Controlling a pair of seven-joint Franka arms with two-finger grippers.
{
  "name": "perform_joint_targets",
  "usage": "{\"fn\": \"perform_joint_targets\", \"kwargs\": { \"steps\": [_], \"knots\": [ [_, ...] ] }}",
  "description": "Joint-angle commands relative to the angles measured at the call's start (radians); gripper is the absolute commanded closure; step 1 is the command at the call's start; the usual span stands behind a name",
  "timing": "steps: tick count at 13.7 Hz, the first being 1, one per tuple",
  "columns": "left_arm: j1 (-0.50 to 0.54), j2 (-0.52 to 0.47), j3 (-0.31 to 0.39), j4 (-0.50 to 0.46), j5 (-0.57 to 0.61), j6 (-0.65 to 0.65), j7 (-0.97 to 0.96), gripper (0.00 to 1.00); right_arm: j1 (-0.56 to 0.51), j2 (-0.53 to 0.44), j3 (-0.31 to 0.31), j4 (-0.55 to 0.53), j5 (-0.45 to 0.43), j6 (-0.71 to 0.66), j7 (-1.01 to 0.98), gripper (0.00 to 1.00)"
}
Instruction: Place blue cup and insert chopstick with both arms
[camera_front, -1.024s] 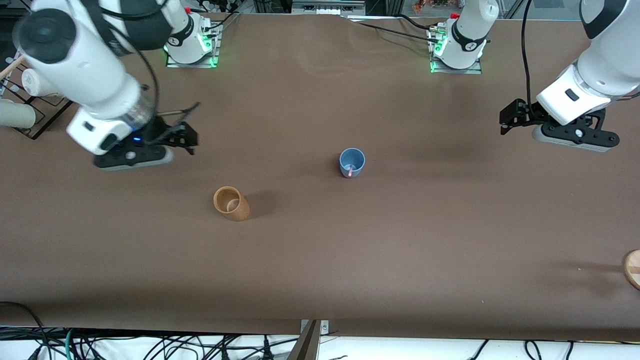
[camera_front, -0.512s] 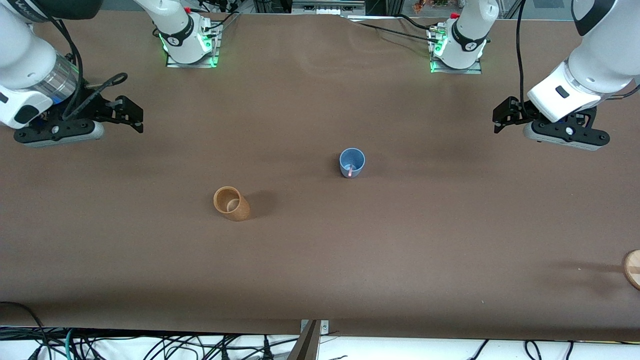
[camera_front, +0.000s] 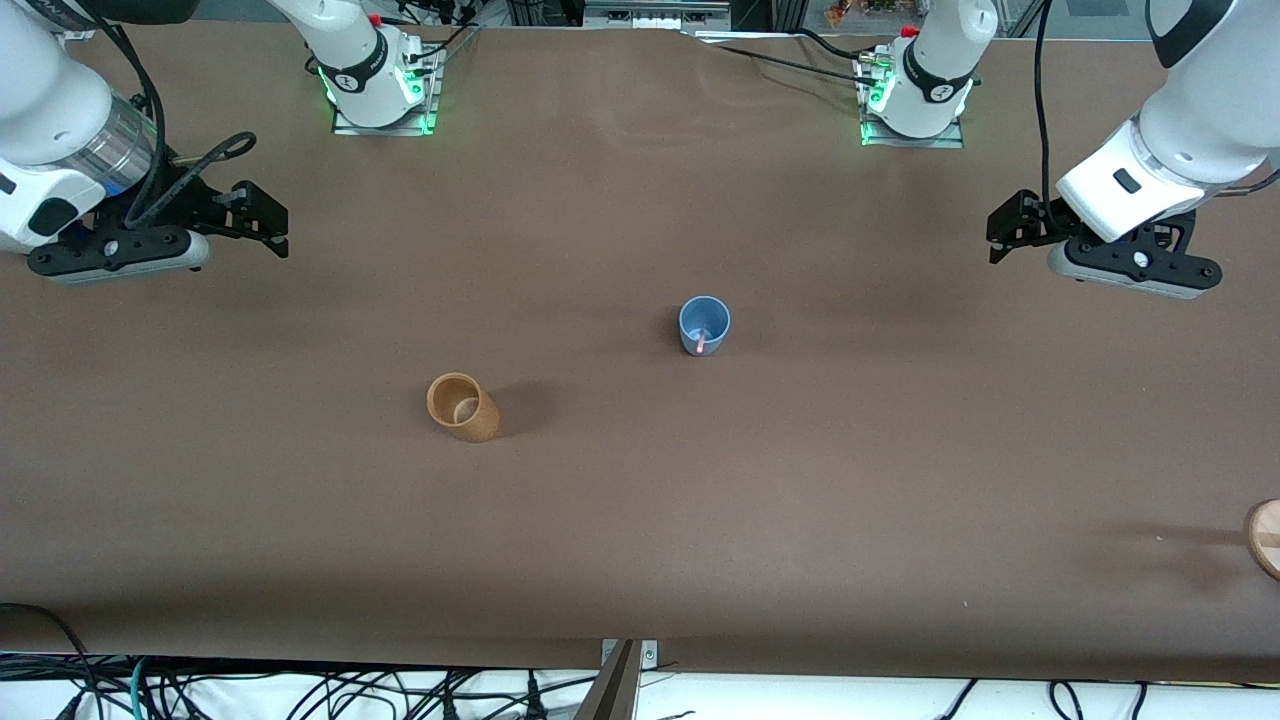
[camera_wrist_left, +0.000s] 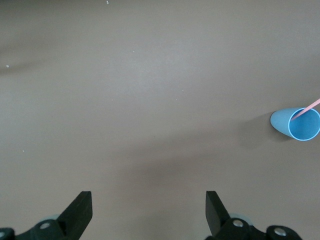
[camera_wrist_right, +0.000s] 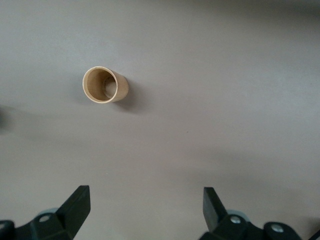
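Hanging over bare table at my right arm's end, my right gripper (camera_front: 262, 217) has its fingers spread wide and carries nothing; in the right wrist view both fingers (camera_wrist_right: 76, 205) stand well apart with only tabletop between them. I judge it waits there, clear of the middle, because its share looks done. Next along is the tan-brown cup (camera_front: 463, 406), upright and alone, no part of this job.

Toward the middle stands the blue cup (camera_front: 704, 324), upright on the table (camera_front: 640, 540), farther from the front camera than the tan one. The chopstick (camera_front: 704, 341) leans inside it, its pink end resting over the rim, so placing and inserting both appear finished.

Over the table at my left arm's end, my left gripper (camera_front: 1003, 232) is likewise wide open and empty, well apart from the cup. At the table's edge a round wooden thing (camera_front: 1265, 538) is only partly in view.
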Motion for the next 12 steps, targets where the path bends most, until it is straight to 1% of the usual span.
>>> {"fn": "perform_joint_targets", "kwargs": {
  "steps": [1,6,12],
  "knots": [
    [0.001,0.014,-0.008,0.042,-0.018,-0.030,0.012,0.00,-0.024,-0.044,0.011,-0.032,0.020,-0.001,-0.018,0.00],
    [-0.001,0.028,-0.011,0.071,-0.012,-0.028,0.011,0.00,-0.024,-0.051,0.011,-0.033,0.020,-0.003,-0.022,0.00],
    [0.001,0.026,-0.018,0.071,-0.015,-0.032,0.008,0.00,-0.024,-0.057,0.011,-0.032,0.020,-0.020,-0.022,0.00]
  ]
}}
